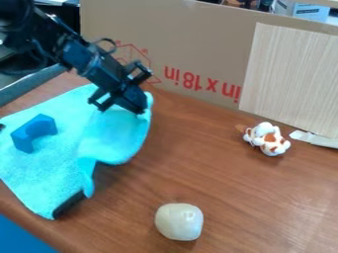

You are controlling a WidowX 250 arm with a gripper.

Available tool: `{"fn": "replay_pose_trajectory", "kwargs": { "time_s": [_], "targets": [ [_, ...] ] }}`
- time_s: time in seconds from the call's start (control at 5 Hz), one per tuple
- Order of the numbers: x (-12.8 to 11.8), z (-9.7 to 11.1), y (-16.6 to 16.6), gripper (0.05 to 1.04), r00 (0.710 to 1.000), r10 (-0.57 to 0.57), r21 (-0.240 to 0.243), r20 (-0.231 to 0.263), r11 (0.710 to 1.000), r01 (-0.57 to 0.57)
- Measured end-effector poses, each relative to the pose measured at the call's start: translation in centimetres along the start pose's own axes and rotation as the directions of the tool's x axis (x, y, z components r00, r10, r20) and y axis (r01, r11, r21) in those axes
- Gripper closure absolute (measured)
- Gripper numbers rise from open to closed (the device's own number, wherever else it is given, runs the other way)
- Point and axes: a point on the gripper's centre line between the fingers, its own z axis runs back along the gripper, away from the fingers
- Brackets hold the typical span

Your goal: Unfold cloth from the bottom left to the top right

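A rounded, off-white, glossy object (pixel 180 222) sits on the brown wood-grain tabletop (pixel 231 197), nearest the camera. A flat blue surface (pixel 23 237) shows in the bottom left corner of the view. Farther back on the left, the light turquoise, fuzzy cloth (pixel 49 170) lies spread over the tabletop, its right part folded over and raised in a rounded bulge. A dark strip (pixel 68 204) shows along its lower tip, and a solid blue, notched block (pixel 33 132) rests on its left part.

The black robot arm (pixel 78 52) comes in from the upper left, and its black end effector (pixel 136 106) points down at the cloth's upper right corner, against the fabric. It is pinching the cloth.

To the right, well apart from the cloth, sits a small, lumpy, white and orange-brown object (pixel 267 139), with a thin whitish strip (pixel 316 139) near it. Behind stands a brown cardboard panel (pixel 198 39) with red print, a pale wood-grain board (pixel 290 79) against its right part.
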Motion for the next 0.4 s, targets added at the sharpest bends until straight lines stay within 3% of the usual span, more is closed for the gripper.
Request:
{"fn": "replay_pose_trajectory", "kwargs": {
  "time_s": [0.4],
  "targets": [
    [-0.2, -3.3, -1.8, 1.029, 0.999, 0.028, 0.003, 0.018, 1.000, -0.028]
  ]
}}
